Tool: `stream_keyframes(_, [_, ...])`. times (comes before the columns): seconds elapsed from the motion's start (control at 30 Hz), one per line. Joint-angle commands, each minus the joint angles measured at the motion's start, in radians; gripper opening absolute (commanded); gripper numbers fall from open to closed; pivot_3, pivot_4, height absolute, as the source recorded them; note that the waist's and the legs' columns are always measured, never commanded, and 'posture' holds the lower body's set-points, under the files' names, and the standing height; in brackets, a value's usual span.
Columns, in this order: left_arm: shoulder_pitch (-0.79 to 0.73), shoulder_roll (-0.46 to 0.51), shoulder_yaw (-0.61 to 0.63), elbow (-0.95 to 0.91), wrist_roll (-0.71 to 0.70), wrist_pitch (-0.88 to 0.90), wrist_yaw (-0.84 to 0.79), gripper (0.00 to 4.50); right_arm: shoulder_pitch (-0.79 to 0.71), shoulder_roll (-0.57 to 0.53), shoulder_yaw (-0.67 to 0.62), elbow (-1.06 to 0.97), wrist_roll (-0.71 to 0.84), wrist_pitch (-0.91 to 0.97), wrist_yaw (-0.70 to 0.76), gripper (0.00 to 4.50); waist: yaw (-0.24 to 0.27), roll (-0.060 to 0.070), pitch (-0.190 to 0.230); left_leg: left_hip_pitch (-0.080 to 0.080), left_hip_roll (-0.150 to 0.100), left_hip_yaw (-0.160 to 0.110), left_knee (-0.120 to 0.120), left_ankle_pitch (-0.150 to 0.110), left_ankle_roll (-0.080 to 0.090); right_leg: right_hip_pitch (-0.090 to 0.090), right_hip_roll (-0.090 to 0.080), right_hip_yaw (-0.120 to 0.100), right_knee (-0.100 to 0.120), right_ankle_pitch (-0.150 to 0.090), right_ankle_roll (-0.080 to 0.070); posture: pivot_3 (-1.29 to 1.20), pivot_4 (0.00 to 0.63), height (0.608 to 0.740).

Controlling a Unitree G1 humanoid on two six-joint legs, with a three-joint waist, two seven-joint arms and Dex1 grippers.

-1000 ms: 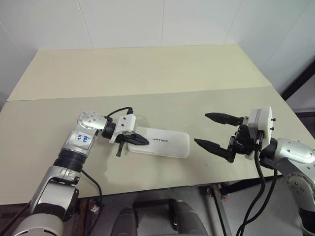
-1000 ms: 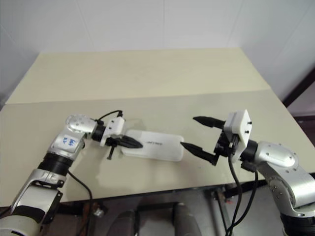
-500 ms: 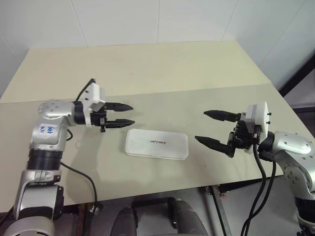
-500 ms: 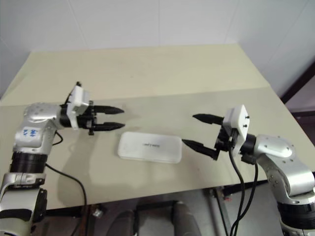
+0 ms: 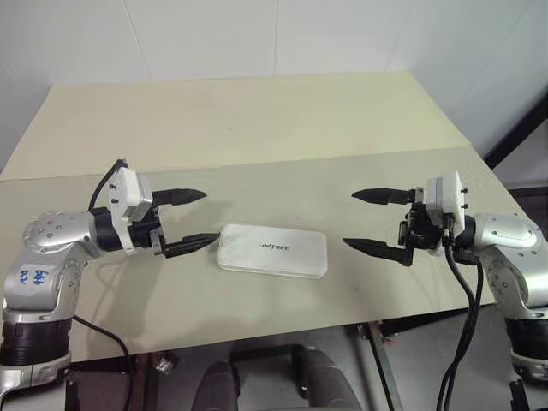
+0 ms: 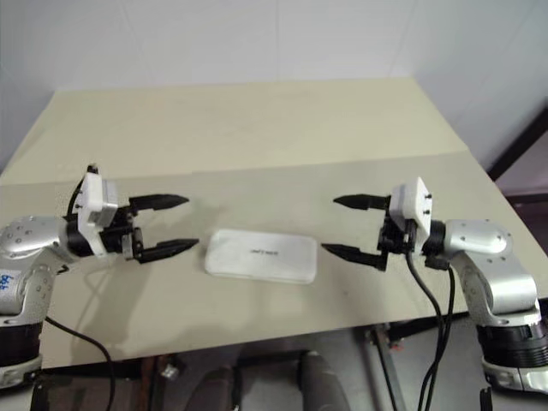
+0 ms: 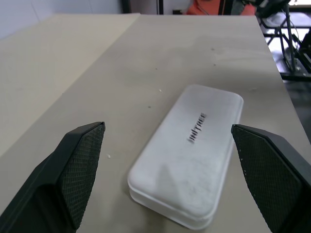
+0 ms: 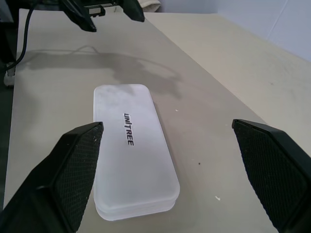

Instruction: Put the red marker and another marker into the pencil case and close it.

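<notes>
At frame centre, pencil case (image 5: pixel 272 251) is lying closed; left gripper (image 5: pixel 188 220) and right gripper (image 5: pixel 370 221) are flanking it, fingers spread, empty.

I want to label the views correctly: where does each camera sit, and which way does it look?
Head, both eyes: look forward and down at the closed pencil case on the table; left hand and right hand flank it, open.
Left wrist: looks along its fingers at the case.
Right wrist: same from the opposite side; left hand shows beyond.
Shared: the case.

A plain lab or test room: bare beige table (image 5: pixel 257 120) filling mid-frame, white panelled wall (image 5: pixel 274 34) along the top.
</notes>
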Motion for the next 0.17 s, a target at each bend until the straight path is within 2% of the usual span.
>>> stream_keyframes(0.03, [0.0,0.022,0.026,-0.017,-0.007,-0.027,0.022,4.48,-0.038,-0.005,0.004,0.029,-0.012,-0.037,0.035,4.5,-0.001,0.0,0.0,0.0,0.0,0.0,0.0,0.0,0.0,0.0,0.0,0.0,0.0,0.0,0.0,0.0,0.15,0.74])
stream_keyframes(0.17, [0.0,0.033,0.023,-0.03,-0.025,-0.011,0.03,4.48,-0.081,0.019,0.023,0.071,-0.025,-0.048,0.038,4.5,0.0,0.0,0.0,0.0,0.0,0.0,-0.001,0.0,0.0,-0.001,0.0,0.0,0.0,0.0,0.0,0.0,0.15,0.74])
